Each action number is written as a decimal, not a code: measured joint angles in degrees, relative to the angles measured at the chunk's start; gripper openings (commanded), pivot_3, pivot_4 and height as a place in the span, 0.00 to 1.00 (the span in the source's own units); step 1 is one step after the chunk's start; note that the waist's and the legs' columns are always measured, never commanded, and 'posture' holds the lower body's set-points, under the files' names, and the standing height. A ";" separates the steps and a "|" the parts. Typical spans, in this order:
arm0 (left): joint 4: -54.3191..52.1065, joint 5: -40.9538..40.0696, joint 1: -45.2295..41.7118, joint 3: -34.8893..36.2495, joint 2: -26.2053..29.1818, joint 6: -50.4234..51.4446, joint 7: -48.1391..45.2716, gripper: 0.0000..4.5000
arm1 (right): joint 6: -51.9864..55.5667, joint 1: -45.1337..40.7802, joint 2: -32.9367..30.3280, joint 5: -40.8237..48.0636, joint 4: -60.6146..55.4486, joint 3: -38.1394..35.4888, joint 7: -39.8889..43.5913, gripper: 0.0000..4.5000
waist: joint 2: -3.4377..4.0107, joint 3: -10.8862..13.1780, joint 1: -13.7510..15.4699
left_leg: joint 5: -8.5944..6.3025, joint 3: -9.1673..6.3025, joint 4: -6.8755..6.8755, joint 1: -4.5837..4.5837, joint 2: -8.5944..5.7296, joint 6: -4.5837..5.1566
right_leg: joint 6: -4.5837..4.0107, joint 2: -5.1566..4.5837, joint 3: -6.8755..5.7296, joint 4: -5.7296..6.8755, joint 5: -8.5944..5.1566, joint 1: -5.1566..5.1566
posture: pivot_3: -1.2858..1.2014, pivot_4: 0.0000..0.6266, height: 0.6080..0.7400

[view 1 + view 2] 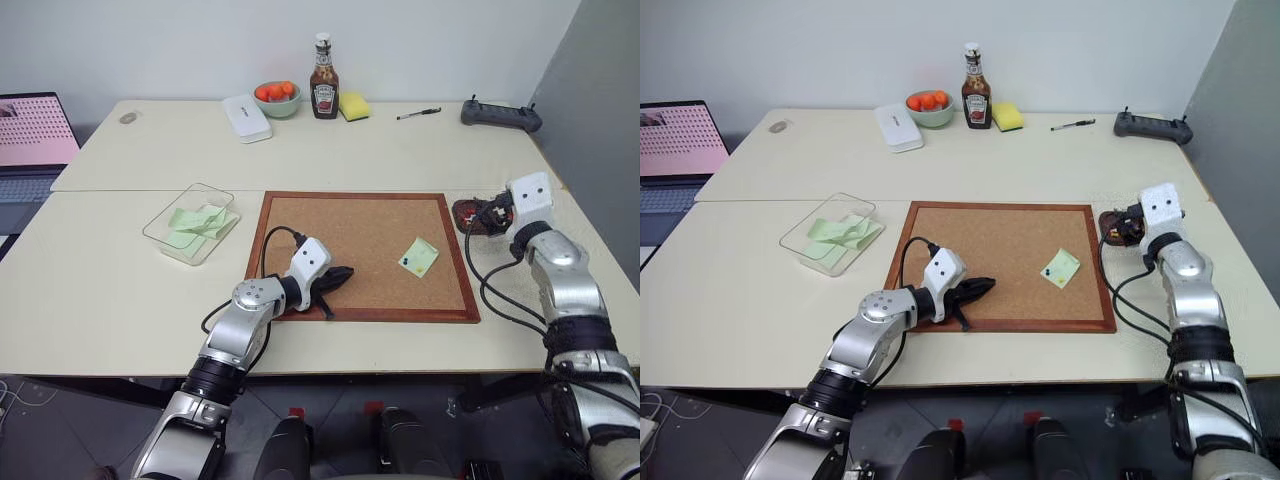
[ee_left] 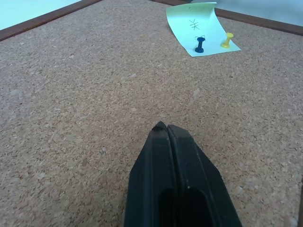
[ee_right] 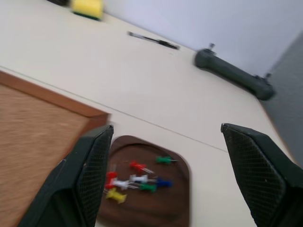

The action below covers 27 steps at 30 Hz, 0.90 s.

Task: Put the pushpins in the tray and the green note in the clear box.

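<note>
Left end effector (image 1: 340,277) near green note (image 1: 419,256)

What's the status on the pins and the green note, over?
Left gripper shut, empty, over corkboard. Right gripper open above tray, several pushpins inside. Green note on the board, blue pin and yellow pin standing on it.

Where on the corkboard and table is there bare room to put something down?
Most of the wood-framed corkboard is bare, between the shut left gripper and the pinned pale green note. The table is bare near the clear plastic box. It is crowded around the dark reddish-brown tray under the open right gripper.
</note>
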 measured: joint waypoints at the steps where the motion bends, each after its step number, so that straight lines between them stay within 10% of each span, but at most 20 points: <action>1: 0.00 0.00 0.05 -0.04 0.11 -0.04 -0.06 0.00 | 1.83 2.21 -0.05 1.80 -4.01 0.05 2.31 0.86 | 0.00 0.00 -0.01 | 0.00 -0.01 0.00 0.01 0.00 0.01 | 0.00 0.00 -0.02 -0.01 0.00 0.02 | 0.52 0.24 1.00; 12: 0.54 0.27 -0.37 -0.65 0.70 -0.77 -0.56 0.00 | 19.11 17.58 -0.04 14.04 -31.48 4.05 12.17 0.86 | 0.04 -0.03 0.01 | -0.01 -0.03 0.01 0.05 0.02 0.01 | -0.22 0.01 -0.06 -0.02 -0.15 0.04 | 0.52 0.24 1.00; 23: 1.28 0.30 -0.85 -0.69 0.74 -1.27 -1.15 0.00 | 17.63 18.39 2.41 9.96 -29.74 11.15 11.93 0.86 | 0.03 -0.02 0.08 | -0.01 -0.04 0.01 0.04 0.02 0.00 | -0.24 0.00 -0.08 -0.06 -0.17 0.04 | 0.52 0.24 1.00; 27: 1.23 0.30 -0.84 -0.68 0.72 -1.12 -1.12 0.00 | 16.01 17.56 3.28 8.85 -25.91 11.09 11.64 0.70 | 0.03 -0.02 0.08 | -0.01 -0.04 0.01 0.04 0.02 0.00 | -0.23 0.00 -0.08 -0.06 -0.16 0.04 | 0.52 0.24 1.00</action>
